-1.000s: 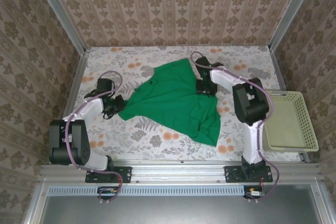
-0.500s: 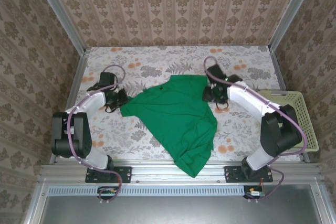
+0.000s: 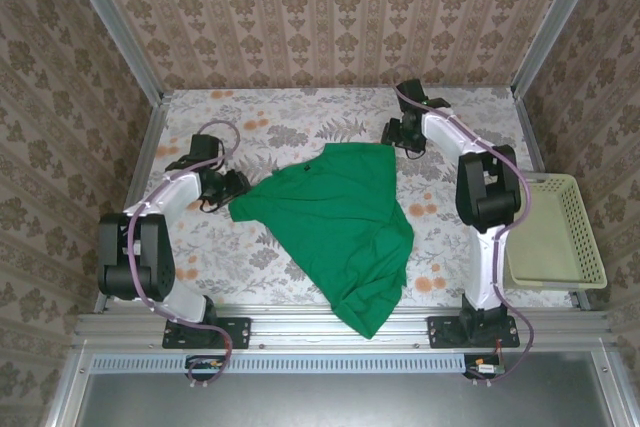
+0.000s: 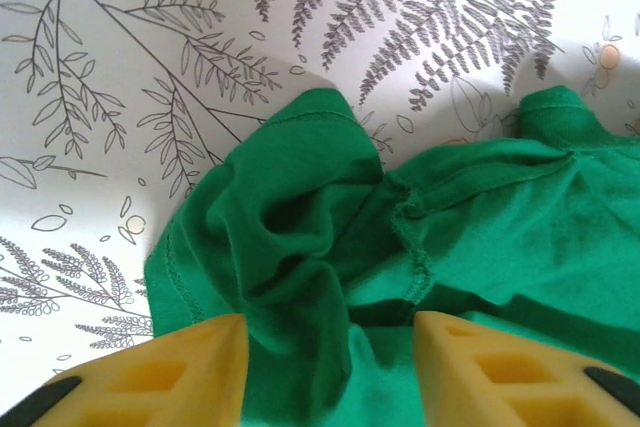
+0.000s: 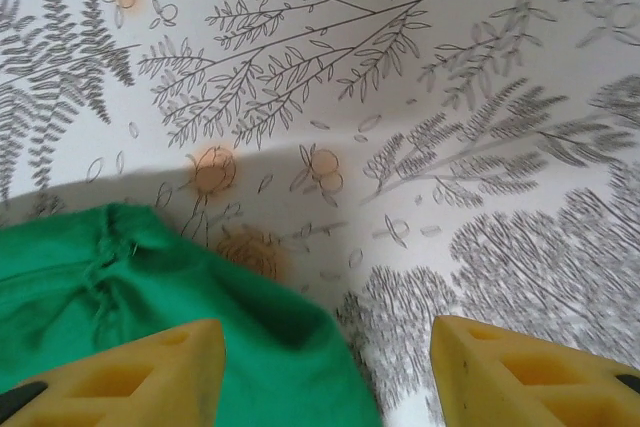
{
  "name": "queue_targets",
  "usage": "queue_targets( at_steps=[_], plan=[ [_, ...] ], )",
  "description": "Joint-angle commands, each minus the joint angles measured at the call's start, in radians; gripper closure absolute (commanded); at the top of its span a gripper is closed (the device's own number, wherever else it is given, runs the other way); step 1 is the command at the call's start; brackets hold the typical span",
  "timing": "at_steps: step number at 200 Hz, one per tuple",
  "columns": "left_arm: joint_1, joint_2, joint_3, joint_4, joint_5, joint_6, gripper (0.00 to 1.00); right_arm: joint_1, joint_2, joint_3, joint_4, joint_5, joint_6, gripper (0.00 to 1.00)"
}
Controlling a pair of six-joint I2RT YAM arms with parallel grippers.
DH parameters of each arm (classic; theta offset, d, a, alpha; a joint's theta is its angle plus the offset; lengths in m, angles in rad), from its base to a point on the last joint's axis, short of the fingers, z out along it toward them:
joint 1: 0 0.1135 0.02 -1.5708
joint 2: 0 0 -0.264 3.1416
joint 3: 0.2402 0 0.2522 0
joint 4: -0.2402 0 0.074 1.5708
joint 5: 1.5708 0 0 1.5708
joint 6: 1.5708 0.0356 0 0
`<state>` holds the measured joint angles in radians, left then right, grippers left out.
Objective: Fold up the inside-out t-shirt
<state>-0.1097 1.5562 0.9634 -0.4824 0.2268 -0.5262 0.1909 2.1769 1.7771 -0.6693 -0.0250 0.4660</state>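
Since t-shirt (image 3: 340, 217) is soft, light, wrinkly, expect sag and bunching; pinch at hems or corners. Lies crumpled on table (image 3: 250, 257), near end over front edge. Jaws of left gripper (image 3: 238, 189) apart astride sleeve (image 4: 290, 207), not clamping. Jaws of right gripper (image 3: 394, 137) apart, empty, beside far corner.

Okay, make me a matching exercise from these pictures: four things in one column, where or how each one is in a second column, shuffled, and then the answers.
Column one
1. t-shirt
2. basket
3. left gripper
4. right gripper

Column two
A. open, beside the shirt's far corner on the right side
B. pale yellow-green, at the right edge of the scene
C. green, spread over the middle of the table
D. open, with the shirt's left-side corner between its jaws

Pairs: 1-C, 2-B, 3-D, 4-A
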Motion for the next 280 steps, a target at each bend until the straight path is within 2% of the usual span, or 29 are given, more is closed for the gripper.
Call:
queue_targets(
  at_steps=[1,15,33,42,58,74,90,144,194,219,231,249,280],
  plan=[
    [0.009,0.054,0.031,0.002,0.038,0.002,0.47,0.0,0.042,0.046,-0.038,-0.091,-0.016,0.42],
    [0.01,0.085,0.029,0.025,0.059,-0.006,0.47,-0.001,0.056,0.038,-0.023,-0.119,-0.013,0.43],
    [0.009,0.124,0.037,0.048,0.087,-0.013,0.6,0.001,0.064,0.033,-0.012,-0.127,-0.014,0.51],
    [0.008,0.136,0.047,0.054,0.095,-0.016,0.67,0.0,0.067,0.04,-0.014,-0.124,-0.018,0.61],
    [0.011,0.142,0.082,0.035,0.09,-0.011,0.81,0.0,0.065,0.067,-0.033,-0.099,-0.034,0.87],
    [0.015,0.118,0.131,0.001,0.077,-0.002,0.94,-0.002,0.039,0.098,-0.064,-0.052,-0.057,1.0],
    [0.016,0.061,0.169,-0.023,0.048,0.005,1.0,-0.001,-0.03,0.105,-0.079,0.002,-0.079,1.0],
    [0.024,-0.203,0.293,-0.049,-0.054,0.043,1.0,-0.001,-0.362,0.053,-0.097,0.174,-0.156,1.0],
    [0.032,-0.471,0.406,0.059,-0.096,0.05,1.0,-0.001,-0.714,0.102,-0.093,0.175,-0.166,1.0],
    [0.021,-0.599,0.384,0.152,-0.083,0.034,1.0,0.001,-0.855,0.081,-0.073,0.139,-0.155,1.0],
    [0.008,-0.64,0.349,0.189,-0.066,0.028,1.0,0.0,-0.891,0.03,-0.064,0.101,-0.14,1.0],
    [-0.018,-0.653,0.288,0.196,-0.065,0.028,1.0,0.008,-0.943,-0.133,-0.009,0.075,-0.108,1.0],
    [-0.038,-0.502,0.21,0.052,-0.026,0.024,1.0,0.035,-0.933,-0.427,0.035,0.069,-0.031,1.0]
  ],
)
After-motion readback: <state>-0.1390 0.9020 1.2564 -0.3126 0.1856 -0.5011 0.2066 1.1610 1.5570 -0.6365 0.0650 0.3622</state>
